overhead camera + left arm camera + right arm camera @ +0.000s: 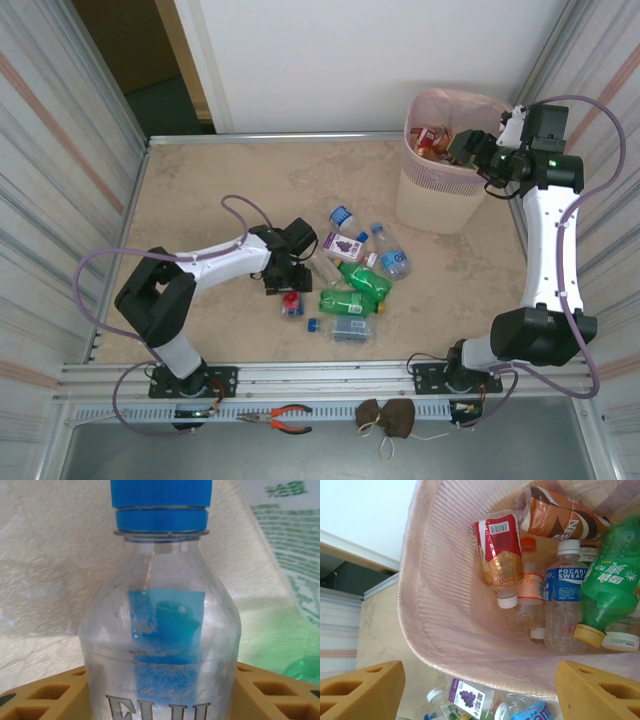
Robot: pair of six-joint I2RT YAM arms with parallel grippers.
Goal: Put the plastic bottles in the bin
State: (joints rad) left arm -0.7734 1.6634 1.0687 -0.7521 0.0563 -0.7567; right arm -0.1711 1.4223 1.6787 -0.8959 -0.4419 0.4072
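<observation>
From above, the left tool was down low at the near edge of a huddle of plastic bottles lying on the surface. Among them were a grape-label bottle and a pair of green bottles.

The left wrist camera gave what the overhead could not. A clear Fiji bottle with a blue cap lay straight between the two yellow fingers, which sat close against its sides. I could not tell whether they were actually squeezing it or merely bracketing it. A green-printed label lay just beside it on the right.

The right tool hung above the rim of the bin. The bin stood at the far right of the surface, close beside the huddle. From overhead its contents were no more than a small blur of red and orange.

The right wrist view looked straight down inside and sorted them out. There was a red-label bottle, a brown Nescafe bottle, an orange-capped bottle and a Pocari Sweat bottle. With them was a yellow-capped green bottle, all lying together at the bottom against the pink liner. That tool's fingers stood wide apart with nothing between them. Past the bin's rim, the same view caught the grape label again, down on the surface.
</observation>
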